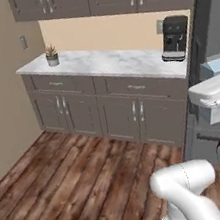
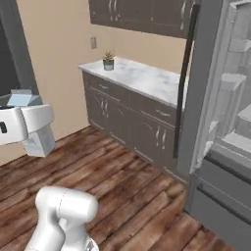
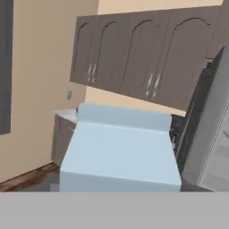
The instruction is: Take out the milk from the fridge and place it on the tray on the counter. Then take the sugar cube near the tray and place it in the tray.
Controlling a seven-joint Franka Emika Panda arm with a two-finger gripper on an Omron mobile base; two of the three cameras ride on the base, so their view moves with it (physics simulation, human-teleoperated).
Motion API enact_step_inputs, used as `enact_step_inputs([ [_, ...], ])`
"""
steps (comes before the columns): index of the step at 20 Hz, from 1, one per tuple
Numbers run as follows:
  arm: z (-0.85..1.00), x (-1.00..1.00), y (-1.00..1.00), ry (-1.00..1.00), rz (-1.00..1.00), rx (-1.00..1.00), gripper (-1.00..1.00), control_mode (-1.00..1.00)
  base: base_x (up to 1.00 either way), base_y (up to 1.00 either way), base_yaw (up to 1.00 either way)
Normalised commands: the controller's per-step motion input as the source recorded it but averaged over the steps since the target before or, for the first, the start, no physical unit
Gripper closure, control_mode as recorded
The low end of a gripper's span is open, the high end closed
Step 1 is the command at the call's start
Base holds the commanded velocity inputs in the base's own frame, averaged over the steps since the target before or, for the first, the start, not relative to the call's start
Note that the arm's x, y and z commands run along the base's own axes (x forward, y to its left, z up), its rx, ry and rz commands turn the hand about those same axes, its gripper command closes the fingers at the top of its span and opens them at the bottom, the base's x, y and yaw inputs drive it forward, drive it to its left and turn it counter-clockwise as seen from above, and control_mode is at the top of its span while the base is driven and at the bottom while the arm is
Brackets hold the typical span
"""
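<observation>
Gripper [image 2: 29,135] grasping the milk [image 3: 120,152], jaws closed on the carton's sides, carried in the air beside the open fridge [image 2: 215,122] and well above the wooden floor [image 1: 68,180]. In the hand view the pale blue carton sits directly ahead of the camera, its sloped gable face and flat top ridge turned toward the upper cabinets [image 3: 143,58]. In the right base view the white hand covers the middle of the carton, with the gable showing above it and the carton's lower body below, so the long axis appears to run roughly upright, gable uppermost, perhaps slightly tilted.

Judged risks from this pose: the carton is held in free air with nothing under it, so a slip on its smooth sides would likely drop it to the floor. A wide swing toward the counter [image 1: 104,62] could brush the open fridge door [image 2: 188,88] or strike the black coffee machine [image 1: 173,38] standing at the counter's near end. The small potted plant [image 1: 52,56] stands at the far end. If the carton is set down tilted, its narrow base may let it topple
</observation>
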Motion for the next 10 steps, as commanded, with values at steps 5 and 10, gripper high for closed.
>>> enact_step_inputs([
  [5, 0.00, 0.00, 0.00, 0.00, 0.00, 0.00, 1.00, 1.00, 0.00, 0.19, 0.95],
  [10, 0.00, 0.00, 0.00, 0.00, 0.00, 0.00, 1.00, 1.00, 0.00, 0.12, 0.99],
])
